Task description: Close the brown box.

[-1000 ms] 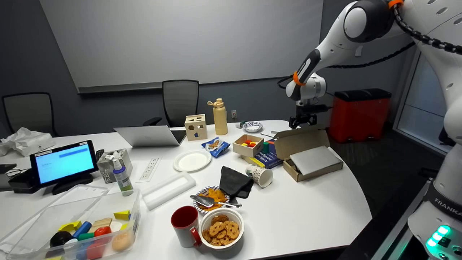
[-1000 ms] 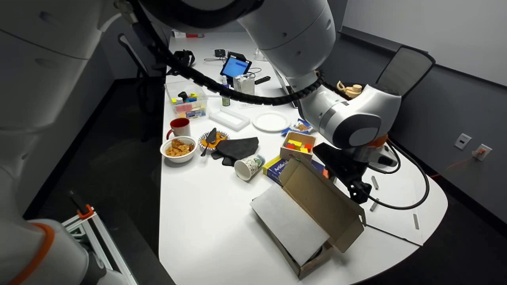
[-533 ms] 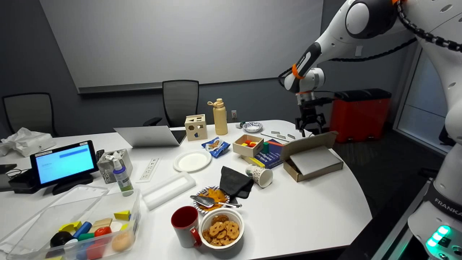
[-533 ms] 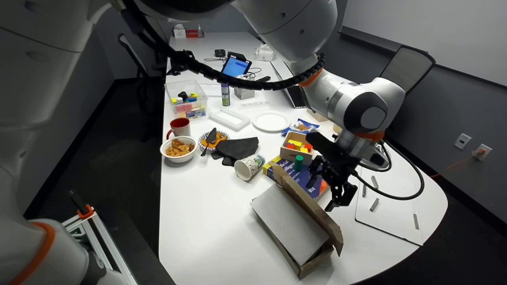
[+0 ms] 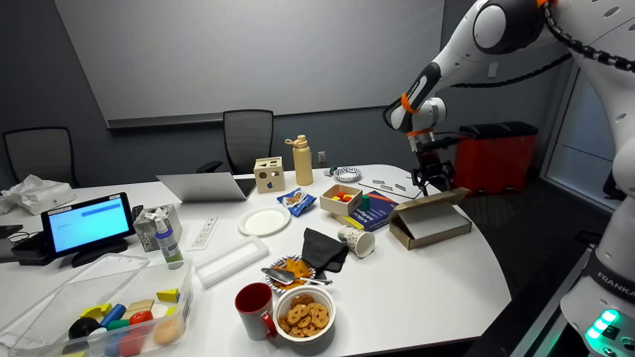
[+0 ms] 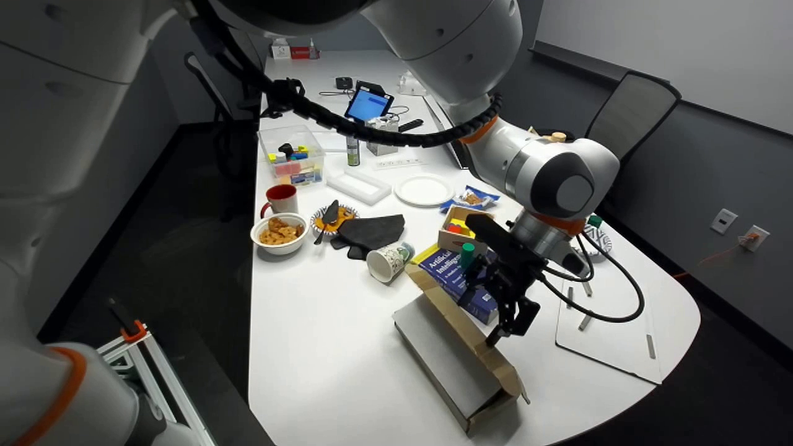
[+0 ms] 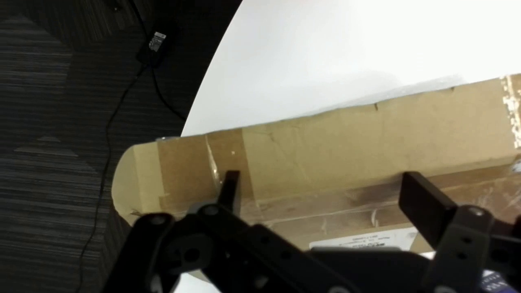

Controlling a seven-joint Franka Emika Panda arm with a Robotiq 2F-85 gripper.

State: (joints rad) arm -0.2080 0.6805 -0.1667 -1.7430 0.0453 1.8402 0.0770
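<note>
The brown box (image 5: 436, 239) is a shallow cardboard box near the table's rounded end. A flat grey-white slab (image 5: 430, 220) lies in it, its top partly covered by the lid. The hinged lid (image 6: 455, 319) is raised and leans inward over the box, partly open. My gripper (image 6: 478, 321) is behind the lid, on its outer side, with fingertips at or very near it; contact is not certain. In the wrist view the gripper (image 7: 321, 177) has its fingers wide apart, with the taped cardboard lid (image 7: 325, 154) beyond and between them. Nothing is held.
A blue book (image 6: 455, 282) with a green cylinder (image 6: 467, 254) and a wooden tray of blocks (image 5: 341, 199) sit beside the box. A tipped paper cup (image 5: 357, 241) lies near it. A thin white board (image 6: 613, 334) lies behind the gripper. The table edge (image 7: 211, 65) is close.
The lid has swung from standing open to leaning over the box, covering more of the slab. My gripper has moved toward the box behind the lid.
</note>
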